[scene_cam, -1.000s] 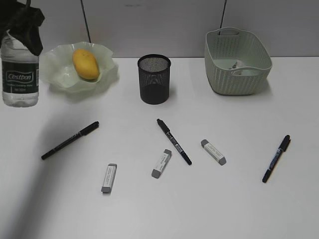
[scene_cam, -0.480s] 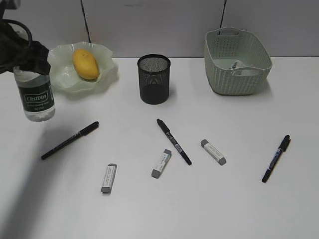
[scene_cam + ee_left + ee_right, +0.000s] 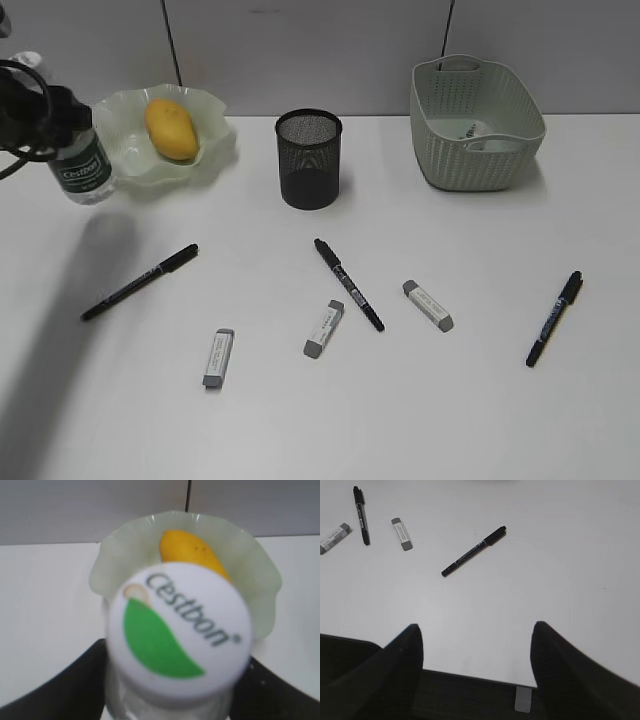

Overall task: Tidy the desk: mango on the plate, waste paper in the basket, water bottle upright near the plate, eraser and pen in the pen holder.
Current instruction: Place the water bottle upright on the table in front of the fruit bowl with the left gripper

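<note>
A: What has changed in the last second?

B: The left end effector, clamped on the water bottle, has carried it from the far left edge in toward the plate; it now hangs tilted just beside the rim.

A: So that step is nearly done?

B: I'd judge so. The mango is already plated. The right end effector hangs wide apart, holding nothing, above the table.
</note>
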You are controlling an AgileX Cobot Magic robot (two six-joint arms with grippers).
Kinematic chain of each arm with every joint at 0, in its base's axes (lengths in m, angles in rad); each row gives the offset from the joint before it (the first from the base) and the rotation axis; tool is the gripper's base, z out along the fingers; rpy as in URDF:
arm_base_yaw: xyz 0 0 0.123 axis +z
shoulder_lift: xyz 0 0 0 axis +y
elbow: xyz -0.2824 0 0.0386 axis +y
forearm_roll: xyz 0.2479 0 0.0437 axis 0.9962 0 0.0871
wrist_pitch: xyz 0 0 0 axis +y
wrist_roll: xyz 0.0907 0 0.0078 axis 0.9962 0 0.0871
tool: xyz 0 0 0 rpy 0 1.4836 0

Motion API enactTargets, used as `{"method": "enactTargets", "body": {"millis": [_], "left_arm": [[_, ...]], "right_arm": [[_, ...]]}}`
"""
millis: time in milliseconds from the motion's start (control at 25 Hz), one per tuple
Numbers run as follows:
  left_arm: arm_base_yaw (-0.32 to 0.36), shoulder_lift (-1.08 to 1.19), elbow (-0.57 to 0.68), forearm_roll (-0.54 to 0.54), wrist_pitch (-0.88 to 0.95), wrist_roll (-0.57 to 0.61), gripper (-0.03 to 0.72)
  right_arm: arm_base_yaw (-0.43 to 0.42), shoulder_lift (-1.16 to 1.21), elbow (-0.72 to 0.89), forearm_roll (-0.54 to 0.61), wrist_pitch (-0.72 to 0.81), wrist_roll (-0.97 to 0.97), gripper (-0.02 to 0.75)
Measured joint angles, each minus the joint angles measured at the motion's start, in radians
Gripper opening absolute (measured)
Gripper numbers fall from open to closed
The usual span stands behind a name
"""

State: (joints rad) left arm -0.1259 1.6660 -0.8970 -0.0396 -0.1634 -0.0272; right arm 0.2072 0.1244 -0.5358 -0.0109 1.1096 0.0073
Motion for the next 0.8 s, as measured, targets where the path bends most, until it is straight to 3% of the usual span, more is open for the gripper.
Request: {"method": "enactTargets", "body": {"millis": [800], "left_arm": [[0.014, 0.131, 0.006, 0.006, -0.063, -0.003, 0.495]], "right_arm": [[0.000, 0.000, 0.000, 0.000, 0.000, 0.000, 0.531]]}}
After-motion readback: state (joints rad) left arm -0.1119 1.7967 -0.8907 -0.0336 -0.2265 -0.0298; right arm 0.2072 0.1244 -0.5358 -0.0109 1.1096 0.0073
